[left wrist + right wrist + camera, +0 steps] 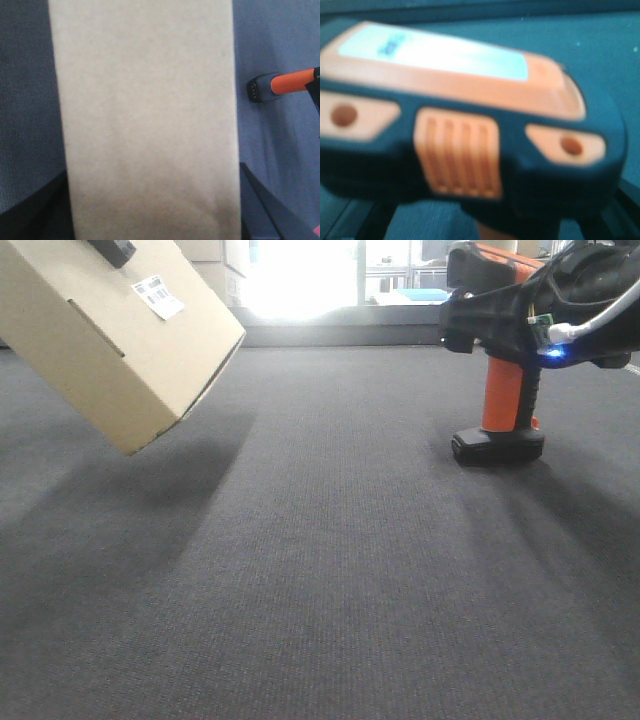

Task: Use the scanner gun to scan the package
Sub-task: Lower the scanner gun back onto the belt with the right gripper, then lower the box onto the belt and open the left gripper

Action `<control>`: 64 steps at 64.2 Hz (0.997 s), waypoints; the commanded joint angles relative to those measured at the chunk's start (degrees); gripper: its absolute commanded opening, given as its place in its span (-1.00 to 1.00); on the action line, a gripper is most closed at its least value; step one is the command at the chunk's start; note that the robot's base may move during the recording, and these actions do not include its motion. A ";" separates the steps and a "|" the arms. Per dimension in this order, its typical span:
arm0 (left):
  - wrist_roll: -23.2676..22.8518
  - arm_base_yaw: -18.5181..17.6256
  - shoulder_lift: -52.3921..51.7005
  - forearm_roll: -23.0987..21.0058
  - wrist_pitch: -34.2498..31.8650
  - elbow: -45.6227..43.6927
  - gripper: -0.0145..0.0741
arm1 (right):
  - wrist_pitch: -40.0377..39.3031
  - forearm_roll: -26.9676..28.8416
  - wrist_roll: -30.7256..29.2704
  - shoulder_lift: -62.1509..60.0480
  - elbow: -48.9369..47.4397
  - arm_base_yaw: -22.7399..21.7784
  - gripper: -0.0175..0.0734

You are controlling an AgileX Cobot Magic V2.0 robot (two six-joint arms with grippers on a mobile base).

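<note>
Package (100, 340) held tilted aloft by left claw (110, 248); right claw (520, 315) on scanner gun (505, 390), grip indeterminate. Step: right claw around handle. Next: point gun at barcode sticker (158, 295).

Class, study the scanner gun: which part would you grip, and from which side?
Probably the handle, from the side. The scanner gun stands upright on its flat foot, so the handle rises below the broad head, with opposite sides to pinch. The handle is slim enough to fit between the jaws.
</note>
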 commanded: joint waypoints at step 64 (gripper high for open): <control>-5.11 -0.60 -1.94 19.80 -0.13 -4.06 -0.92 | 21.24 1.11 -7.64 -37.21 12.23 -0.50 -0.94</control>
